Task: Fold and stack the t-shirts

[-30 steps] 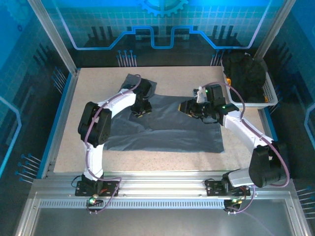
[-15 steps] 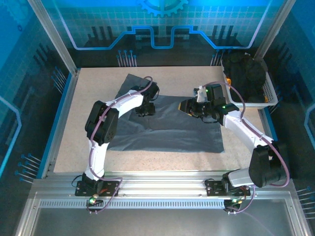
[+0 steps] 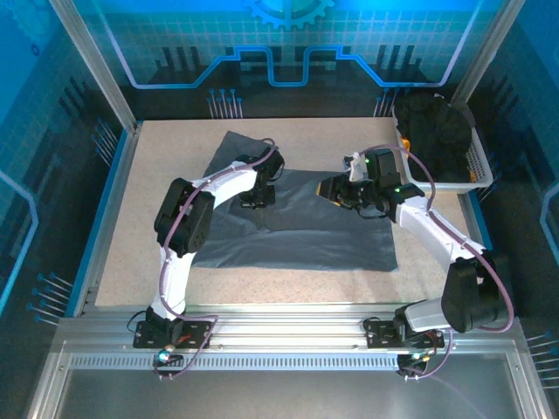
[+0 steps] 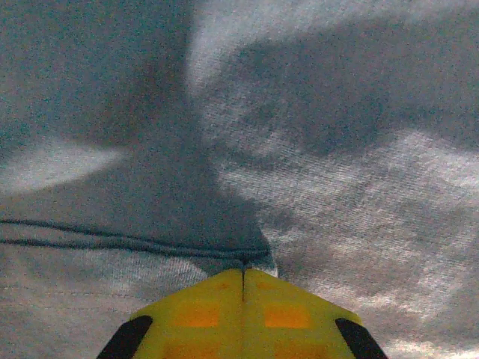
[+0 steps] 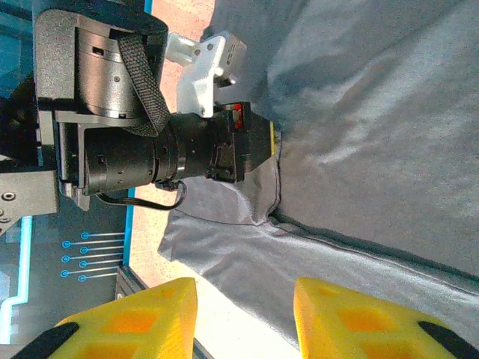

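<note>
Down at the near edge, a ribbed aluminium rail frame point(image 3: 288, 336) is seen, and both arm bases are bolted to it. Just beyond, a speckled beige tabletop point(image 3: 166, 157) is laid out flat, bordered by blue trim on the left.

Spread across the middle of it is a slate-grey soft-cloth t-shirt point(image 3: 306, 236), lying mostly flat, one sleeve angled off toward the far left.

The left gripper point(image 3: 258, 196) is planted on the shirt's upper left part. From its wrist, the yellow fingers are seen pressed together, and a ridge of the cloth point(image 4: 337, 187) is pinched at their tips point(image 4: 242, 271).

The right gripper point(image 3: 332, 188) is held over the shirt's upper right part, yellow fingers spread apart point(image 5: 243, 292) with nothing caught between them. Grey fabric point(image 5: 374, 112) is seen below it.

At the far right corner, a white plastic mesh basket point(image 3: 479, 166) is parked, and a heap of near-black t-shirts point(image 3: 437, 127) is piled inside it.

At the very back, the cell is closed off by a blue-lit grid-patterned wall panel point(image 3: 288, 52) with a gear motif, framed by slanted aluminium corner posts point(image 3: 92, 65).
</note>
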Tool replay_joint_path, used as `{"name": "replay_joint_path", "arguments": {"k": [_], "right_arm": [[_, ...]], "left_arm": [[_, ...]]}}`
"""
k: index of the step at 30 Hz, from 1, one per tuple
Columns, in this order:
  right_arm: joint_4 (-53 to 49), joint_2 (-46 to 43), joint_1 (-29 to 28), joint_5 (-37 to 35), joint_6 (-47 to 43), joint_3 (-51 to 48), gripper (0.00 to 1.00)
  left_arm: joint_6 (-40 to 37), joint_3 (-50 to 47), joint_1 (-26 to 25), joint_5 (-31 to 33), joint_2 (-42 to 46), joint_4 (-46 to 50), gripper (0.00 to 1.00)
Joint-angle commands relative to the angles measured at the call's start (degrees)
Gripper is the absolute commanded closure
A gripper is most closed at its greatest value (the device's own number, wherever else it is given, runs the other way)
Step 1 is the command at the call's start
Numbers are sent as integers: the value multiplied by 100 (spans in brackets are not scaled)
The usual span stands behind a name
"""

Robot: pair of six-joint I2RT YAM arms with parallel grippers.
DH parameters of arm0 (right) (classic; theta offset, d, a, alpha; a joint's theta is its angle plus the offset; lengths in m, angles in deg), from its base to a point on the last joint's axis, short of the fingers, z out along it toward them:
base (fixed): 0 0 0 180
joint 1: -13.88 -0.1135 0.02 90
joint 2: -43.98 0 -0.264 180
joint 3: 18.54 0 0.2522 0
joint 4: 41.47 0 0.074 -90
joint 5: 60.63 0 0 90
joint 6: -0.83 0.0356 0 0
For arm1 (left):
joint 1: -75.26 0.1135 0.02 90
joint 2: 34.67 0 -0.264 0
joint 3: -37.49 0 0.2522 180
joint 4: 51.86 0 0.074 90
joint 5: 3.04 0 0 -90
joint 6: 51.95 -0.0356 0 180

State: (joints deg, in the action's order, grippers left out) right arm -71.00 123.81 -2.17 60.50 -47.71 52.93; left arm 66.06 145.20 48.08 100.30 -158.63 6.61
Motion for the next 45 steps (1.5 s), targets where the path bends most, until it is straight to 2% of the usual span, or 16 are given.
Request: {"name": "replay_joint_path", "arguments": {"k": [1, 13, 34, 35, 37, 38, 41, 45], "right_arm": [[65, 12, 65, 139, 29, 28, 60], [75, 24, 102, 155, 20, -21, 61], [-49, 40, 110, 106, -6, -102, 61], [-109, 34, 111, 56, -26, -102, 60], [-285, -13, 129, -121, -79, -129, 59], [-385, -39, 143, -226, -104, -151, 58], [-762, -146, 258, -539, -183, -305, 58], [-1364, -345, 458, -962, -338, -638, 58]], "left_arm": [[-113, 105, -126, 184, 24, 73, 100], [23, -229, -388, 278, 662, -146, 100], [-133, -165, -443, 6, 497, -523, 100], [-130, -143, -445, -6, 511, -507, 92], [-58, -152, -445, 25, 640, -434, 67], [2, -187, -437, 43, 752, -403, 61], [343, -444, -386, 80, 1247, -185, 56], [1128, -1332, 15, -163, 2083, 176, 59]]}}
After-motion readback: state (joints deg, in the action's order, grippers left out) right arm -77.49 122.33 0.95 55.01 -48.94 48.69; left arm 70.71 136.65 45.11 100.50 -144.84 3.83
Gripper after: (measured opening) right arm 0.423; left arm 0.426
